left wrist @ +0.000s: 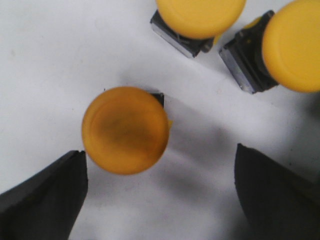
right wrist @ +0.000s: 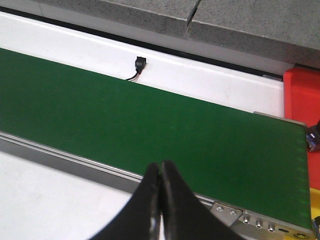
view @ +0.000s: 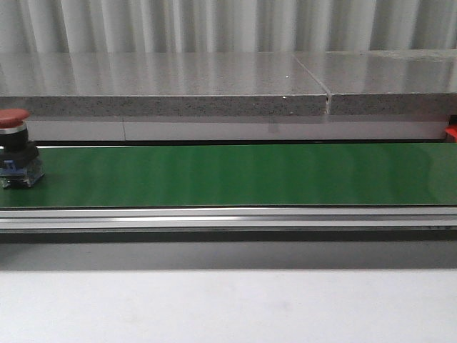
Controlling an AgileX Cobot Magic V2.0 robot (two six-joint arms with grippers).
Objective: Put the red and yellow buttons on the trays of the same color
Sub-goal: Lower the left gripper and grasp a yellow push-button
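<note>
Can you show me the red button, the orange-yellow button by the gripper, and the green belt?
red button (view: 13,116), front view, on its red cap.
orange-yellow button (left wrist: 125,130), left wrist view, middle of its round cap.
green belt (view: 235,175), front view, bare middle of the belt.

No text, label, brand, number or sign can be read in any view: none on the buttons, the green belt, the red tray or the desk.
</note>
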